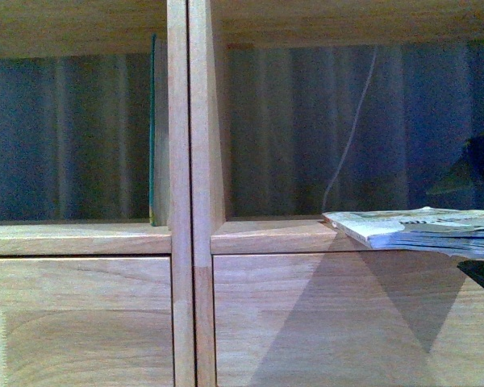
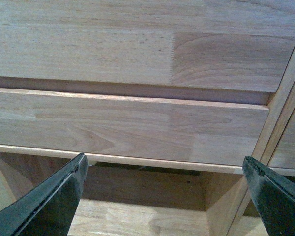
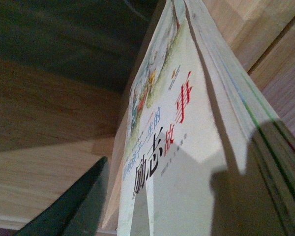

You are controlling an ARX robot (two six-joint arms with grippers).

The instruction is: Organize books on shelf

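The oak shelf (image 1: 181, 242) fills the front view, with two open cubbies above plain drawer fronts. A very thin dark-green book (image 1: 152, 129) stands upright against the right wall of the left cubby. The whitish paperback book (image 1: 419, 227) lies flat, its front corner resting on the ledge of the right cubby, coming in from the right. My right gripper is open around it; in the right wrist view the book's cover (image 3: 187, 162) with dark and red print fills the frame, one finger (image 3: 73, 206) beside it. My left gripper (image 2: 164, 169) is open and empty, facing drawer fronts (image 2: 128, 123).
A thin white cable (image 1: 351, 129) hangs behind the right cubby against a blue curtain. A lower cubby opening (image 2: 152, 196) shows beneath the drawer in the left wrist view. The centre post (image 1: 192, 161) divides the two columns.
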